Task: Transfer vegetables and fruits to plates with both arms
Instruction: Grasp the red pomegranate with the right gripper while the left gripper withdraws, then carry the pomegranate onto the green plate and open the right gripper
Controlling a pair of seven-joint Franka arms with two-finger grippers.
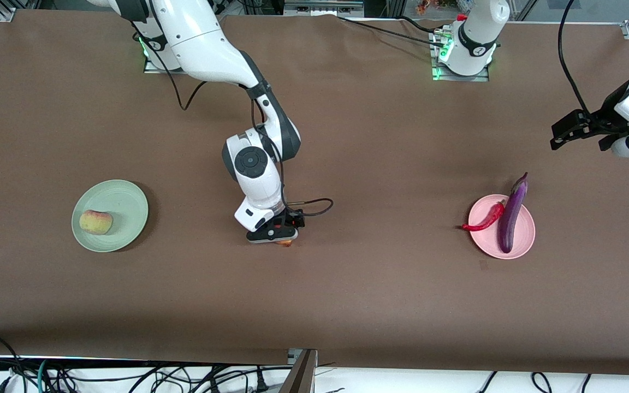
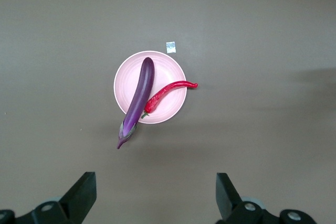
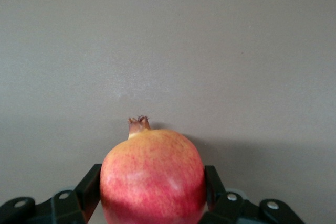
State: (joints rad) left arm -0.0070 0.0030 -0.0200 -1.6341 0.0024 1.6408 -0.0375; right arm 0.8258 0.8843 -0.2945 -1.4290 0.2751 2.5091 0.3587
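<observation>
Red-orange and crowned with a dry calyx, the last fruit looks like a pomegranate (image 3: 152,177), and it sits between the fingers of the right gripper (image 1: 283,236), low at the middle of the brown table (image 1: 374,295). In the right wrist view one finger shows on either side of the fruit, against its skin, so the gripper appears closed on it, though whether it has left the cloth cannot be told.

The peach (image 1: 95,222) lies on the mint green plate (image 1: 129,199) toward the right arm's end. The eggplant (image 1: 511,214) and red chili pepper (image 1: 485,219) rest on the pink plate (image 1: 522,243) toward the left arm's end, each overhanging the rim. The left gripper (image 1: 579,131) hangs open, waiting high over bare cloth off that plate.

Only this fruit appears to remain. The likely trouble is its round, hard, smooth shape: narrow fingers gripping off its widest part could let it squirt out or turn during the carry. Released from any height, it may roll off the shallow plate or knock the peach out.
</observation>
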